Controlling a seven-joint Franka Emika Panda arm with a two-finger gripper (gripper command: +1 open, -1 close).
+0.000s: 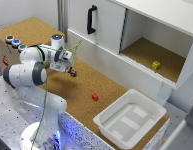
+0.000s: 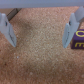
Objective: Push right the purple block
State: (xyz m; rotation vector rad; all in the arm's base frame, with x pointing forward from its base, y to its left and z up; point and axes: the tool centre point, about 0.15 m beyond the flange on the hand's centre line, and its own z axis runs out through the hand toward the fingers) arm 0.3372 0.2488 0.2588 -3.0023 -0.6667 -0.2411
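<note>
Cork covers the long tabletop (image 1: 111, 90) where the work happens, and on it, near the middle of its back stretch, sits the purple block (image 2: 79, 46), seen in the wrist view as a small dark cube with pale lettering on its face, resting flat on the cork just outside one finger. It looks rigid and very light, likely to skid or twist on the grainy surface if struck off-centre, so a flat finger pressed squarely against a side face seems the sensible contact; no grasp is needed. Around it, the gripper (image 2: 41, 30) hangs low with its two grey fingers (image 2: 7, 31) spread well apart and nothing between them. In the exterior view the block itself is hidden under the gripper (image 1: 72, 72), so its exact spot there cannot be told. Further along the cork lies a red cube (image 1: 95, 97), well apart, then a white bin (image 1: 110, 131) at the table's end, and a yellow-green cube (image 1: 156, 65) inside the open cabinet (image 1: 183, 60).
</note>
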